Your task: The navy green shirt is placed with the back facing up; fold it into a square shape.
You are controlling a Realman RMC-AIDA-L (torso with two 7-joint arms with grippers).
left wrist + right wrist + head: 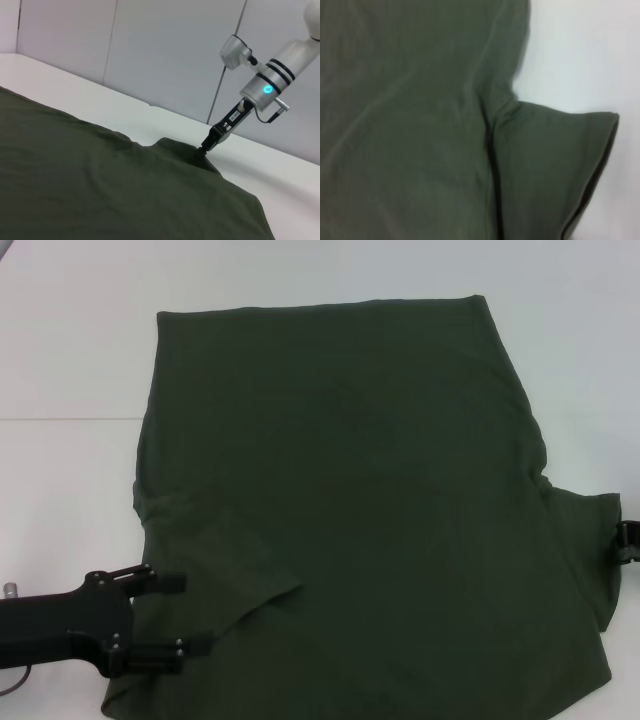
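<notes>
Across the white worktop (70, 360) the shirt (360, 520) lies flat, plain side up. Left end effector (190, 613) gapes open at the near left sleeve, already folded inward. Right end effector (204, 148) meets the right sleeve's edge; its grip I cannot tell.

Shirt (360, 500): matt soft cloth; table (70, 360): smooth white.

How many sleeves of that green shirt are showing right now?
2. One sleeve lies folded in over the shirt beside the open left tool. The other sleeve sticks out on the robot's right, its edge at the right tool.
</notes>
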